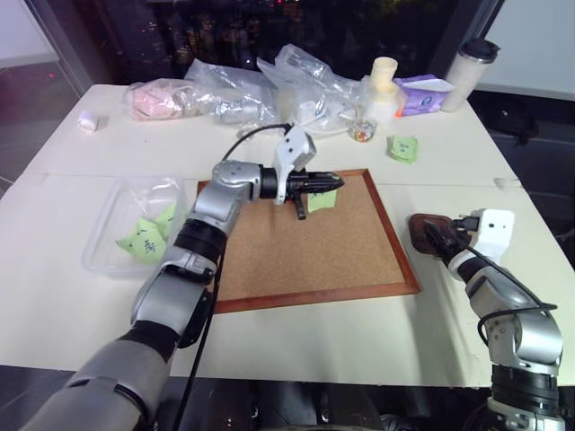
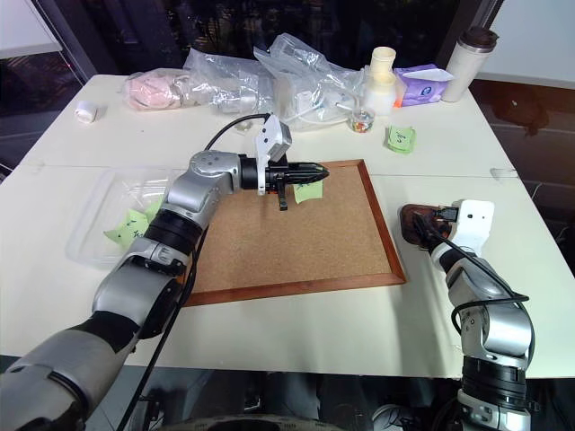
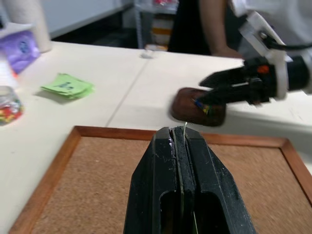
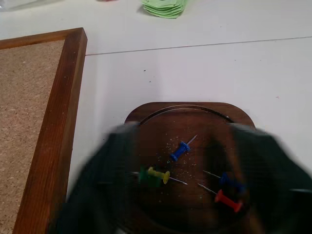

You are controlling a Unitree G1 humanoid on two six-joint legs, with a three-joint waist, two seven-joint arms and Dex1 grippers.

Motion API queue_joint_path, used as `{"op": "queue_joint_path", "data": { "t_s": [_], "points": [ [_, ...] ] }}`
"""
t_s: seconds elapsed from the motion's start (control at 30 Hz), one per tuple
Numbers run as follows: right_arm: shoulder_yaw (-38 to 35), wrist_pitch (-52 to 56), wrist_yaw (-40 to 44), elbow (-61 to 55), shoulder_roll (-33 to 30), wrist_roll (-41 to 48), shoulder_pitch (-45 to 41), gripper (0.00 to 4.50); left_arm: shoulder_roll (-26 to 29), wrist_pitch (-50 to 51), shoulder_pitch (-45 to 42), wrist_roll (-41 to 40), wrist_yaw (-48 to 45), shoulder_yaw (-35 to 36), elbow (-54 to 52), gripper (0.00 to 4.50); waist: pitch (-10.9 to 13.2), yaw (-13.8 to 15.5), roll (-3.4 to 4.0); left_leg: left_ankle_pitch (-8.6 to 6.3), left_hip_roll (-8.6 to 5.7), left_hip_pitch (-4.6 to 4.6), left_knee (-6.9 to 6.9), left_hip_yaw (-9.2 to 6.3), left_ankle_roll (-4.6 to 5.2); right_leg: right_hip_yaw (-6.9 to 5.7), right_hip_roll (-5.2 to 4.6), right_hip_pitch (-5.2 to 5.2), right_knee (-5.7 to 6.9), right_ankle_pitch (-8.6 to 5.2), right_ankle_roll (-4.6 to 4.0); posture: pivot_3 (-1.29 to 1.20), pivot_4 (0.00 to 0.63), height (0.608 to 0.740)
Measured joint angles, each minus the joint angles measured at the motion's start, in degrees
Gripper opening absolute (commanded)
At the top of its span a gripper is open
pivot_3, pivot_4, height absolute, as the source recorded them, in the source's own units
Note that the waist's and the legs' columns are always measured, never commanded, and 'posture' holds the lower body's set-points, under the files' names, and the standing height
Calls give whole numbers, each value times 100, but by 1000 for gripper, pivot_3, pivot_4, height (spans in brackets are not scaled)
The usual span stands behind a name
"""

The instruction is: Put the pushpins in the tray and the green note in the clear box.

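White tabletop stretches across your working area, with the corkboard (image 1: 310, 242) lying flat in the middle and crumpled plastic bags (image 1: 234, 90), a tissue pack (image 1: 422, 92) and a tall cup (image 1: 469, 74) along the far edge. Your left gripper (image 1: 331, 182) is held level over the far part of the board, pointing toward the right side, its two black fingers (image 3: 165, 185) pressed together on the edge of a green note (image 1: 322, 199) that hangs below them; a thin sliver shows at the tips in the wrist view. Another green note (image 1: 403, 148) lies on the table beyond the board's far right corner, and more green paper sits in the clear box (image 1: 112, 224) just left of the board. Your right gripper (image 1: 437, 235) hovers low over the tray (image 1: 420, 232), which rests just right of the board's frame. Its fingers are blurred in the wrist view and appear spread apart with nothing between them. Inside the tray you can see pushpins (image 4: 179, 151): blue, yellow-green, and red ones.
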Motion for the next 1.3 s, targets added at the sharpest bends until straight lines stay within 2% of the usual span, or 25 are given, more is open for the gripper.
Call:
{"op": "queue_joint_path", "data": {
  "t_s": [0.3,0.4,0.5,0.67,0.83,1.03,1.17,1.3],
  "points": [
    [-119,-63,50,-24,34,129,-18,4449,6,742,212,-384,635,672,-720,0,0,4,0,0,1,-1,2,-2,0,0,0,0,2,0,0,0,150,737],
    [-165,-128,82,-106,45,202,-63,4449,64,1107,228,-529,1147,1020,-1074,0,0,-13,1,0,2,0,2,-5,0,2,-1,-1,3,0,0,0,150,737],
    [-61,-122,392,-471,-70,399,-342,4449,350,1599,296,-486,1907,1266,-1698,0,9,-55,15,1,7,1,1,-7,-1,7,2,-8,13,0,0,0,150,737],
    [764,256,1355,-1094,-306,1086,-1132,4449,1059,3916,664,252,3883,1589,-3044,0,9,-119,17,1,11,4,0,-13,-2,8,7,-6,15,0,0,0,150,737],
    [1622,638,2266,-1101,-603,1282,-1351,4449,1122,6051,1131,538,5024,2154,-4487,0,25,36,-13,0,8,-26,22,-16,0,-6,-3,-14,12,1,0,0,150,737],
    [2149,666,3018,-752,-825,1243,-1545,4449,1380,7386,1361,931,5689,2492,-5666,0,25,14,-14,-1,4,-22,20,-18,2,-6,-7,-13,12,2,3,0,150,737],
    [2265,552,3175,-443,-823,1074,-1660,4449,1214,7740,1765,920,5693,2738,-5714,0,27,3,-17,0,6,-22,21,-17,0,-6,-6,-16,16,3,3,0,150,737],
    [2341,488,3183,-412,-699,1016,-1759,4500,1171,7794,1847,945,5759,3048,-5709,1499,29,3,-20,0,7,-21,21,-16,0,-6,-6,-16,16,3,3,0,150,737]
  ]
}}
